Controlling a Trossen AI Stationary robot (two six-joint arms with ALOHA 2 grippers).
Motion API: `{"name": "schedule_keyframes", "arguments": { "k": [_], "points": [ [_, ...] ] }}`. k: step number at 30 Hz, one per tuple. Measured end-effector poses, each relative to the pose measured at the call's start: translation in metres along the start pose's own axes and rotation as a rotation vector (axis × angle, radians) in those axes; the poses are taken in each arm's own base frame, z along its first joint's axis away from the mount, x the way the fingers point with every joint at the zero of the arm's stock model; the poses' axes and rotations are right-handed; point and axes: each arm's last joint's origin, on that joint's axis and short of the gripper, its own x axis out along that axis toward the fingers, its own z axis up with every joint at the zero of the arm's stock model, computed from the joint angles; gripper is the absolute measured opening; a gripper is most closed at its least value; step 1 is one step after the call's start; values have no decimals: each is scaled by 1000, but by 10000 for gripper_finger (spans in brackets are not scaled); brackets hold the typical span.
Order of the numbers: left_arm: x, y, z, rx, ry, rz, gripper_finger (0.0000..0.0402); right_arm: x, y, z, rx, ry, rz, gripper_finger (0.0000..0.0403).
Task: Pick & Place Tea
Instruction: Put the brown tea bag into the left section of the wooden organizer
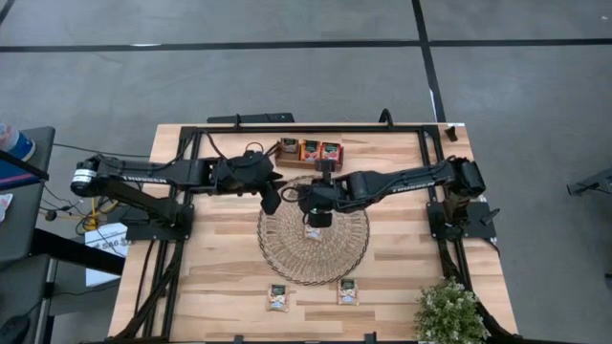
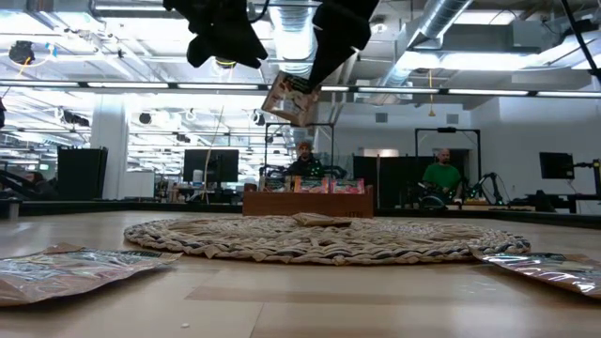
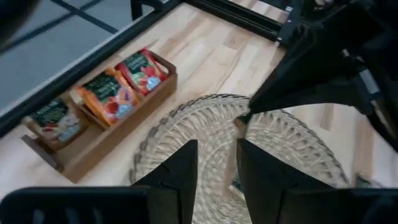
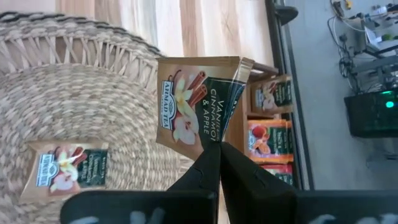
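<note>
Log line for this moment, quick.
right gripper: shut on tea sachet, lifted above woven mat | left gripper: open, empty, beside | tray: sachets inside

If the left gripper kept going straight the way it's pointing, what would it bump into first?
Probably the round woven mat. The left gripper points down at it from above, jaws a little apart. The right arm hangs close beside that line, so it might get brushed; depth is hard to judge.

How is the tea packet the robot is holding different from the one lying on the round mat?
The held sachet hangs in the air, pinched at a corner by the right hand; the sachet on the mat lies flat, touched by nothing. The held one is tilted and slightly bent; the mat one rests level on the woven mat. Both are beige with a dark green part and the same picture.
</note>
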Motion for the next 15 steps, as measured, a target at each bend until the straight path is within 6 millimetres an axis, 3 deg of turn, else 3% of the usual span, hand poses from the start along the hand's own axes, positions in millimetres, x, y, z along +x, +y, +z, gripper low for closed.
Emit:
{"name": "schedule_keyframes", "arguments": {
  "k": [15],
  "points": [
    [1, 1, 0, -42, 39, -82, 112, 4, -9, 6, 17, -54, -17, 0]
  ]
}}
